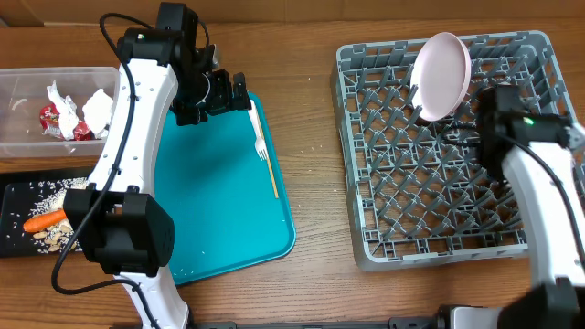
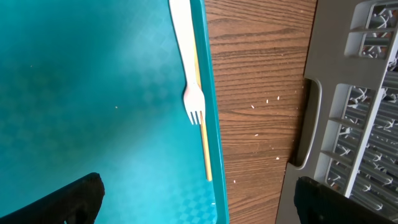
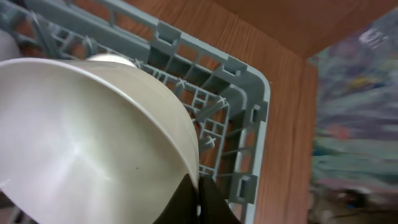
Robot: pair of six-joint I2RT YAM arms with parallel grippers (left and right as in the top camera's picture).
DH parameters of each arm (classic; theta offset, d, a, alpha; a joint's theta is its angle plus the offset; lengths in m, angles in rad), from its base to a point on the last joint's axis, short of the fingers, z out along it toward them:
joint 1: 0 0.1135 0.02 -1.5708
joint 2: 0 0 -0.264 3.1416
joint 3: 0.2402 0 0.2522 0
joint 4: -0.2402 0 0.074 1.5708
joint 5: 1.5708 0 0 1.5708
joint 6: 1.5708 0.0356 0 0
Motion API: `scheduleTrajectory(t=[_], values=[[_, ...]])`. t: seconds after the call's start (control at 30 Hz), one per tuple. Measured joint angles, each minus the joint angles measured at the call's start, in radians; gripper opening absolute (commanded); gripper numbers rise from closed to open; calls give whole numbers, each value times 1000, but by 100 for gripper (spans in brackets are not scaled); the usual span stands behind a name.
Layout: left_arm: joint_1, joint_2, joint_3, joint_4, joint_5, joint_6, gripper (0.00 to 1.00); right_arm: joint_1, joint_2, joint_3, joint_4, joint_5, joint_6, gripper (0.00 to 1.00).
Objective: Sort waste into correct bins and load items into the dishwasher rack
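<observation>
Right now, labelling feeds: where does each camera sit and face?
Overhead: above table, looking down; both arms, large grey plastic rack, round pale pink plate.
Left wrist: faces down at white plastic fork on teal tray; open left pincer below.
Right wrist: over rack, at plate's rim; shut right pincer.
Shared: overhead and left wrist show fork, rack.

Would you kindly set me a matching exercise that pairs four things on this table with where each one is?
Things:
1. pink plate
2. white fork
3. carrot
4. red wrapper

Places:
A. in the clear tub
B. on the black tray
C. at the grey rack
D. on the teal tray

Pairs: 1-C, 2-D, 3-B, 4-A
</observation>
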State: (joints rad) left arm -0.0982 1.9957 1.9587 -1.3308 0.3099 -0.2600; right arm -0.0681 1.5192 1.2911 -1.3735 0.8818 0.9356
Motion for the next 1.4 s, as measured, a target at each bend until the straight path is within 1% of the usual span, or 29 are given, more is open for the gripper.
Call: scheduleTrajectory(t=[0.2,0.4,0.73,0.9,1.0,1.1,1.27,1.4], values=[[0,0,0,0,0,0,100,62,135,0,-125,76,89,4],[0,0,0,0,0,0,100,108,203,0,-183,134,180,4],[0,0,0,0,0,0,100,184,208,64,-235,145,210,4],[0,0,0,0,0,0,100,239,210,72,-301,158,276,4],[0,0,0,-6,0,0,100,232,212,72,-314,176,317,4],[0,0,0,-8,0,0,100,193,218,72,-314,193,336,4],[0,0,0,-8,0,0,100,126,245,72,-313,207,343,4],[0,0,0,-7,0,0,100,121,273,72,-306,211,342,4]])
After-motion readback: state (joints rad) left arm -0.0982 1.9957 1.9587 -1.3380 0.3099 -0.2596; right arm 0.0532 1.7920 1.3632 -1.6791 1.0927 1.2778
